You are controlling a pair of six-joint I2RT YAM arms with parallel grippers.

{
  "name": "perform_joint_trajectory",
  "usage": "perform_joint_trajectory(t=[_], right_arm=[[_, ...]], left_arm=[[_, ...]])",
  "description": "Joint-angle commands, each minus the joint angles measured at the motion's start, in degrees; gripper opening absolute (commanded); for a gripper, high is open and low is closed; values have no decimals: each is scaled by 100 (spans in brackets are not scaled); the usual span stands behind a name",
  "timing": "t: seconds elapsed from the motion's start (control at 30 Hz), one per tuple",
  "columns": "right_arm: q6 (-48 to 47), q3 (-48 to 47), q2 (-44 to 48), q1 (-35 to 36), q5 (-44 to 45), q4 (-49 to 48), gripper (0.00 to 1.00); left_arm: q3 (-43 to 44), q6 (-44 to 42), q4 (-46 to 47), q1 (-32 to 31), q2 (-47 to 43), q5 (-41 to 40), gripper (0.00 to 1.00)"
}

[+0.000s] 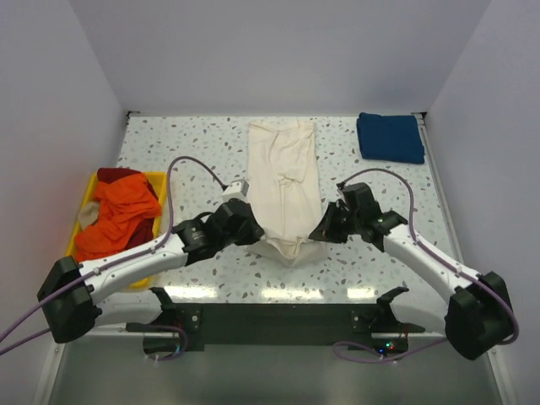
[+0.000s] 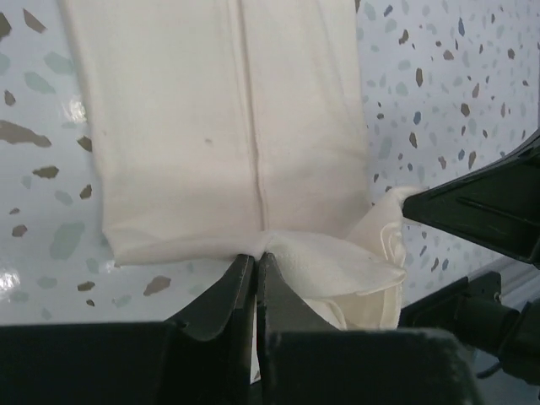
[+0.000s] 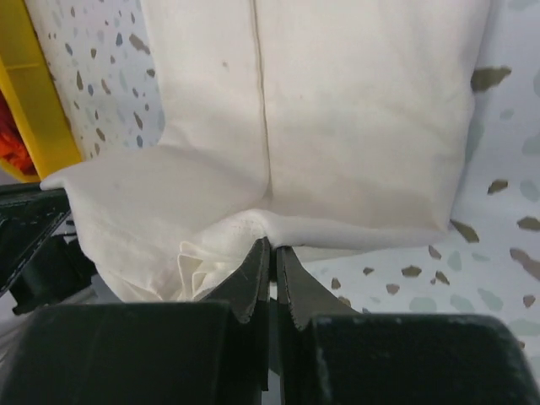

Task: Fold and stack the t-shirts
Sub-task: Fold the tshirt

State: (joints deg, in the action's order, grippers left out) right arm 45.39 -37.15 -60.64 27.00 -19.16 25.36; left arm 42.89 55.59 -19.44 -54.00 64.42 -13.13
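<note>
While only one shirt looks finished, the task is judged to be less than half done. On the table (image 1: 169, 139), the cream shirt (image 1: 285, 181) is laid in the middle as a long narrow strip running from far to near. Its sides appear to be folded inward already, and a straight line is seen along its length in both wrist views. Its near end is bunched and slightly raised, so the lengthwise fold is judged to be the step in hand, with the near hem to be carried toward the far end.

At the left edge, the tray (image 1: 91, 181) is filled with a crumpled heap: an orange shirt (image 1: 122, 215) on top and a red shirt (image 1: 114, 175) at the far side. How many pieces are in it cannot be told, and none of them is folded yet. At the far right corner, the blue shirt (image 1: 390, 137) is seen folded into a neat rectangle, well apart from the cream shirt; it is taken as the start of the stack.

The left gripper (image 2: 256, 257) is closed on the near hem of the cream shirt at its left side, with cloth pinched between the fingers. The right gripper (image 3: 272, 245) is likewise closed on the hem at the right side.

Left to be done are the cream shirt's last folds, its placing on the blue shirt, and the whole heap in the tray.
</note>
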Motion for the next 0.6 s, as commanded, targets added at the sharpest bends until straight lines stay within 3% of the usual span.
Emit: perform_joint_trajectory(t=[0.0,0.37,0.57], right_arm=[[-21,-687,-675,-2,623,-857,0],[49,-1927,-2724,-406,1125,-1657,0],[120,-2384,-3621,-942,607,-2044,0]], left_arm=[[377,-453,344,327,482,-410,0],[992,-567,1487,1400,2011,-85,0],[1695,-620,1452,1875,2916,152,0]])
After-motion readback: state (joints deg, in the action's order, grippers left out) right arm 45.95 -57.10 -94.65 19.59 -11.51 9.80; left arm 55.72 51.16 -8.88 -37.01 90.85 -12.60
